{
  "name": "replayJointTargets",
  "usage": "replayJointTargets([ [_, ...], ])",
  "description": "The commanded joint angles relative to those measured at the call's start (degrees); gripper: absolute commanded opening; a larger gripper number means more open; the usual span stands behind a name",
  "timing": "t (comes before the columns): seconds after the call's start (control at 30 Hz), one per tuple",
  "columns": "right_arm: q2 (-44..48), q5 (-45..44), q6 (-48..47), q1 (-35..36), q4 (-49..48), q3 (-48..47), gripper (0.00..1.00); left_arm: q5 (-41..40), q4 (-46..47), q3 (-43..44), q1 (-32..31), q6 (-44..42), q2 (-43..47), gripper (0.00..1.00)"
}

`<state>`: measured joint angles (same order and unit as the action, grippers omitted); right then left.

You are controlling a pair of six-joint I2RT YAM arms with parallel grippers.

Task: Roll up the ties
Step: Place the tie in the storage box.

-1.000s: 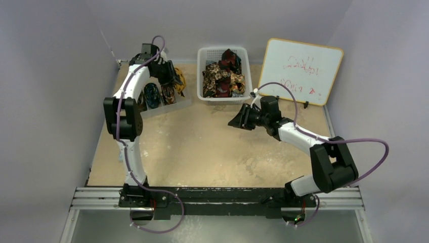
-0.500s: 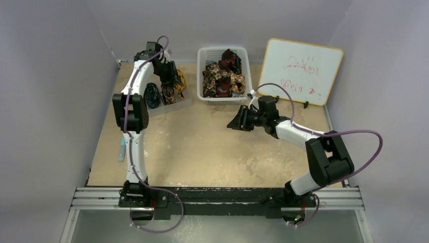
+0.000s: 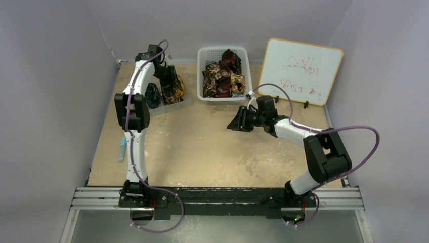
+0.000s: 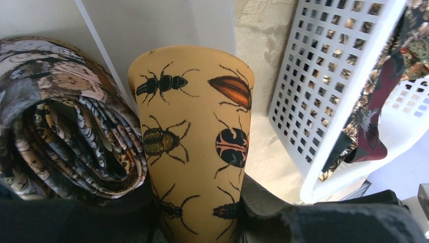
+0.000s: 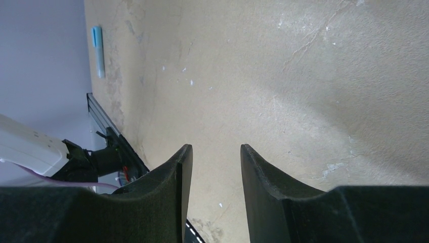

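Observation:
My left gripper (image 3: 172,83) is shut on a rolled golden-yellow tie (image 4: 192,131) printed with beetles and holds it upright at the divider tray (image 3: 167,107) at the back left. The fingers (image 4: 268,210) press its sides. Beside it stands a rolled brown paisley tie (image 4: 66,126). A rolled teal-black tie (image 3: 151,95) sits further left in the tray. Several loose ties (image 3: 222,78) in dark red, brown and gold fill the white basket (image 3: 222,49). My right gripper (image 3: 234,123) is open and empty above the table's middle; the wrist view shows its jaws apart (image 5: 215,149) over bare table.
A whiteboard (image 3: 301,71) with red writing leans at the back right. A light blue marker (image 3: 122,149) lies near the left table edge and shows in the right wrist view (image 5: 98,50). The basket's perforated wall (image 4: 324,76) is close to the right of the yellow tie.
My left gripper has come down a little at the tray with the yellow tie. The right gripper has barely moved.

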<state>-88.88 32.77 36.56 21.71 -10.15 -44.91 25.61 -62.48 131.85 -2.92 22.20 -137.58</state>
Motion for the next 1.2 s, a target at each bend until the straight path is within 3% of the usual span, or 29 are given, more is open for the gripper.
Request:
replayJointTargets([
  [0.0, 0.38, 1.63, -1.28, -0.09, 0.11, -1.77, 0.43, 2.41, -3.53, 3.58, 0.37, 2.13, -1.59, 0.12],
  [0.23, 1.57, 2.1, -2.13, -0.1, 1.34, -1.27, 0.43, 2.49, -6.19, 7.45, 0.46, 2.86, -4.34, 0.25],
  [0.43, 2.06, 2.12, -2.67, -0.09, 1.65, -0.77, 0.43, 0.18, -5.72, 7.3, 0.35, 2.22, -4.05, 0.51],
  [0.6, 1.71, 2.29, -2.53, -0.09, 1.04, -0.68, 0.43, -0.03, -4.05, 7.24, 0.36, 1.97, -2.1, 0.68],
  [1.17, 1.74, 2.34, -2.19, -0.09, 0.04, -0.54, 0.44, -1.6, 2.53, 4.42, 0.37, 3.56, 4.7, 0.76],
])
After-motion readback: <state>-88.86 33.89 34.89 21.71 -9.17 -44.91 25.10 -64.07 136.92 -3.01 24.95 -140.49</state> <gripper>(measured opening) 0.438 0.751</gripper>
